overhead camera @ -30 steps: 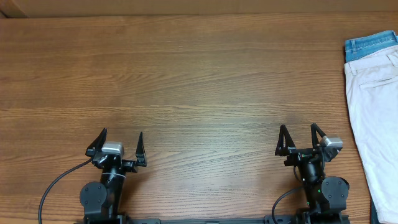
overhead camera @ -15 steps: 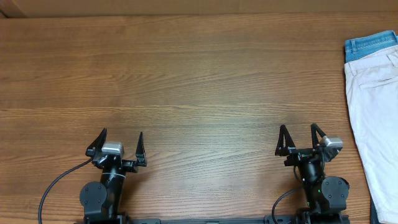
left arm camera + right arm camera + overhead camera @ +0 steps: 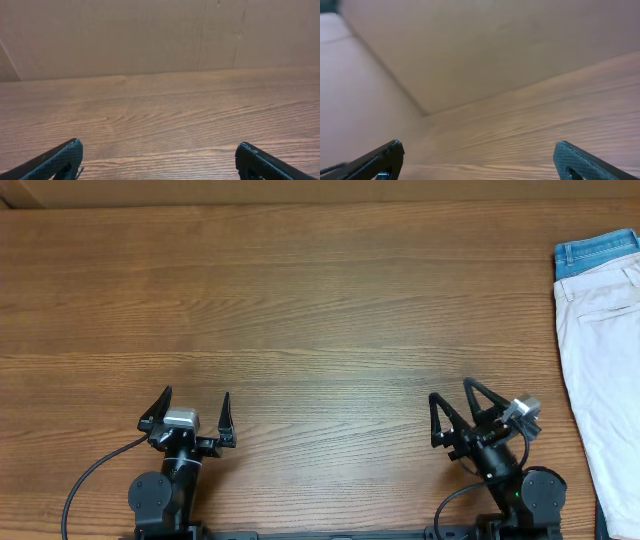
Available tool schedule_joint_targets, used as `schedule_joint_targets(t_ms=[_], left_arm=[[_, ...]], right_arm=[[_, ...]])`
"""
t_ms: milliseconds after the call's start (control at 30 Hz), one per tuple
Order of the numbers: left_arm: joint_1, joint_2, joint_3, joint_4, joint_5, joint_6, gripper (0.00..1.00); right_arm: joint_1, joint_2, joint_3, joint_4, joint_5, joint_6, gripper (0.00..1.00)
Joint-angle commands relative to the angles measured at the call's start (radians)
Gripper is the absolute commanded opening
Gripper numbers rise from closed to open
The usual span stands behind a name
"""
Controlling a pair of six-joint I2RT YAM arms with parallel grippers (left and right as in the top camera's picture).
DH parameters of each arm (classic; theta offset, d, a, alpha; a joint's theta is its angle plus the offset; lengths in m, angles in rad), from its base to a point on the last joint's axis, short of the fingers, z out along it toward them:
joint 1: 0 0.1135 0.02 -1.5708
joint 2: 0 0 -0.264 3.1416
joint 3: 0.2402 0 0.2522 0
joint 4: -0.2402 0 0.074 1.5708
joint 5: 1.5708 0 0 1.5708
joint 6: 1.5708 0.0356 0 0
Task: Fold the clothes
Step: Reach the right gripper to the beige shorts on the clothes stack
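Overhead, left hand (image 3: 195,396) spread wide, empty, pointing ahead, right hand (image 3: 450,391) spread wide, empty, angled leftward

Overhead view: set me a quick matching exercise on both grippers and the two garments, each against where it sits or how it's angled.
Things:
1. left gripper
2. right gripper
3. off-white shorts
4. blue denim garment

Places or states:
A. far right corner, only a strip showing
B. near side, open, aimed straight ahead
C. running down the right edge of the view
D. near side, open, twisted at an angle

Pairs: 1-B, 2-D, 3-C, 4-A
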Motion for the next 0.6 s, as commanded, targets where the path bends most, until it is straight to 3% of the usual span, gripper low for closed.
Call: schedule_joint_targets(t_ms=[0,133,333,467,567], left_arm=[[-0.006,-0.010,-0.004,0.000,0.009,0.019,1.00],[-0.006,-0.010,-0.004,0.000,0.009,0.019,1.00],[-0.006,-0.010,-0.004,0.000,0.009,0.019,1.00],[-0.006,-0.010,-0.004,0.000,0.009,0.019,1.00],[-0.006,-0.010,-0.004,0.000,0.009,0.019,1.00]], right_arm=[[0.005,-0.012,-0.010,0.086,-0.071,0.107,1.00],[0.005,-0.012,0.000,0.225,-0.070,0.131,1.00],[0.003,0.057,0.146,0.212,0.001,0.032,1.00],[0.003,0.266,0.366,0.052,0.104,-0.133,1.00],[0.003,0.517,0.581,-0.099,0.258,-0.243,1.00]])
